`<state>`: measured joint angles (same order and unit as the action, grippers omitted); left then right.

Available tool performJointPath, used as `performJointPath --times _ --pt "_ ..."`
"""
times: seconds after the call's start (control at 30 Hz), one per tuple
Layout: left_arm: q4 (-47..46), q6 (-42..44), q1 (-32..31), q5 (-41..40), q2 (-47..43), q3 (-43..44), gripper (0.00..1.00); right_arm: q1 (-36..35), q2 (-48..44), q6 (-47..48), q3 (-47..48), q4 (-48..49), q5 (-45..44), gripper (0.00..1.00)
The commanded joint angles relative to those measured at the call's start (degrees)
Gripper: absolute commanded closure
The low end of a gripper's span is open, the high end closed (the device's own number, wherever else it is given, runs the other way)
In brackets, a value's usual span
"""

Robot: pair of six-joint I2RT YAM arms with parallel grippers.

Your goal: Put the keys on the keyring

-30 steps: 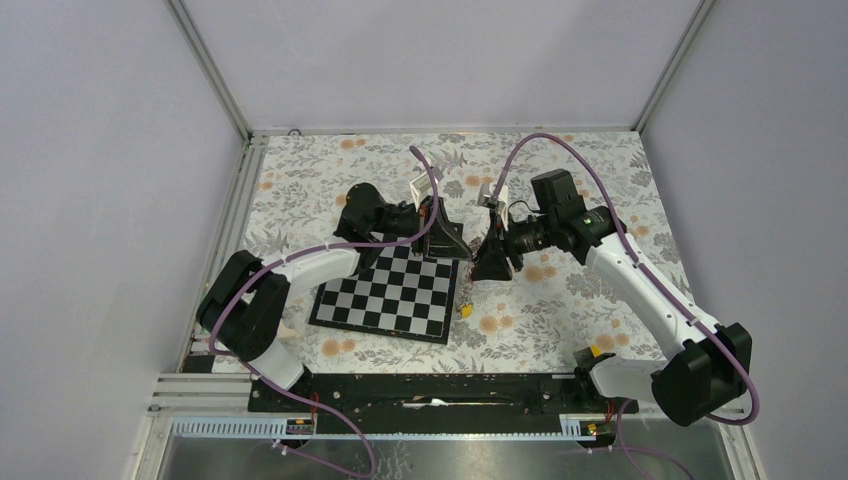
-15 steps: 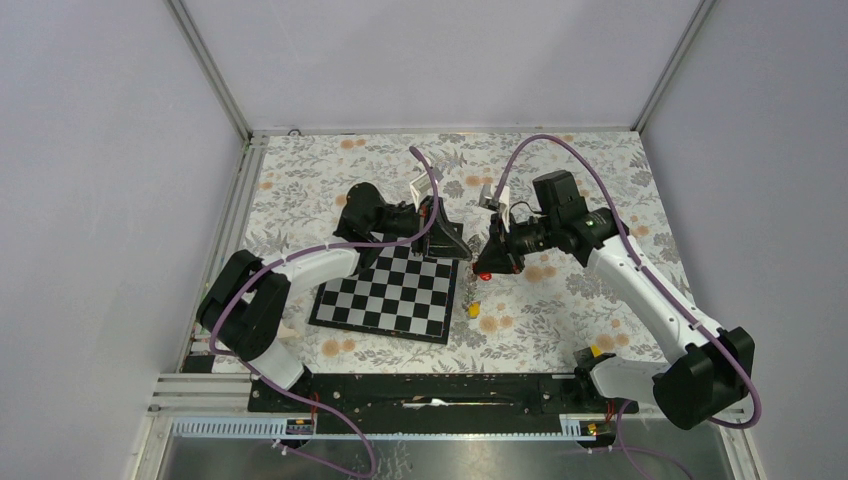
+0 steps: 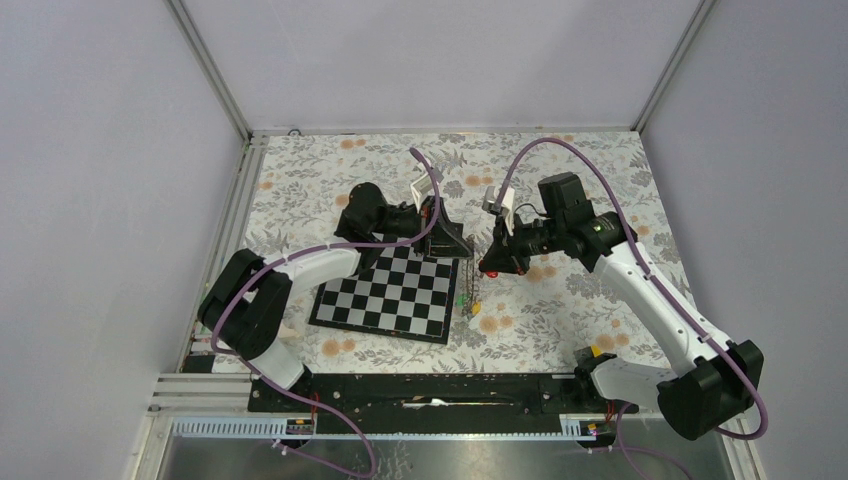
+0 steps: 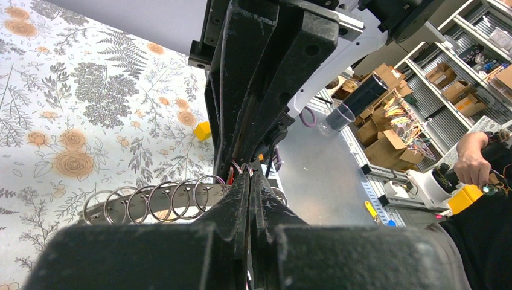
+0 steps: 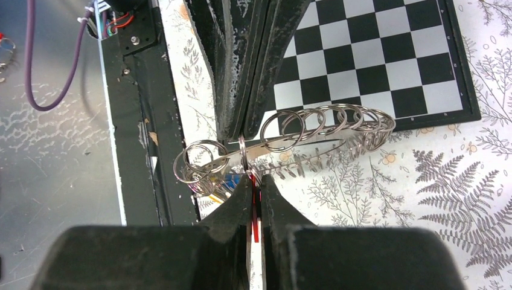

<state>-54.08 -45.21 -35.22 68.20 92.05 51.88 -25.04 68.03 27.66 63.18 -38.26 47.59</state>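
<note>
Floral tablecloth below: my left gripper clamps the keyring, some keys strung; my right gripper pinches a red-tagged key, apparently unthreaded.

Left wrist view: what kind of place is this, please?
Probably a robotics lab or workshop: metal shelves with cardboard boxes and bundles of coloured wires stand beyond the flower-patterned table.

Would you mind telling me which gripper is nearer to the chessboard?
Left. The left gripper hangs at the chessboard's far right corner; the right gripper is just past that corner, off the board, over the floral cloth.
</note>
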Motion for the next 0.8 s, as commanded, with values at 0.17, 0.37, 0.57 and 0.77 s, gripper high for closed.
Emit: performJointPath --times 0.17,0.37,0.57,0.77 --pt "6.13 8.37 0.56 -0.71 -0.07 0.89 1.00 0.52 2.97 1.25 5.94 -9.74 -2.40 1.00" --pt "13.87 14.59 -0.72 -1.29 -0.42 1.88 1.00 0.52 4.64 0.81 6.99 -10.56 -0.48 1.00" --pt "21.36 20.77 -1.44 -2.40 -0.82 3.51 1.00 0.52 5.35 0.02 7.32 -10.81 0.08 1.00" --pt "28.52 26.37 -2.00 -4.57 -1.01 5.21 1.00 0.52 6.96 -0.42 8.35 -11.72 0.01 1.00"
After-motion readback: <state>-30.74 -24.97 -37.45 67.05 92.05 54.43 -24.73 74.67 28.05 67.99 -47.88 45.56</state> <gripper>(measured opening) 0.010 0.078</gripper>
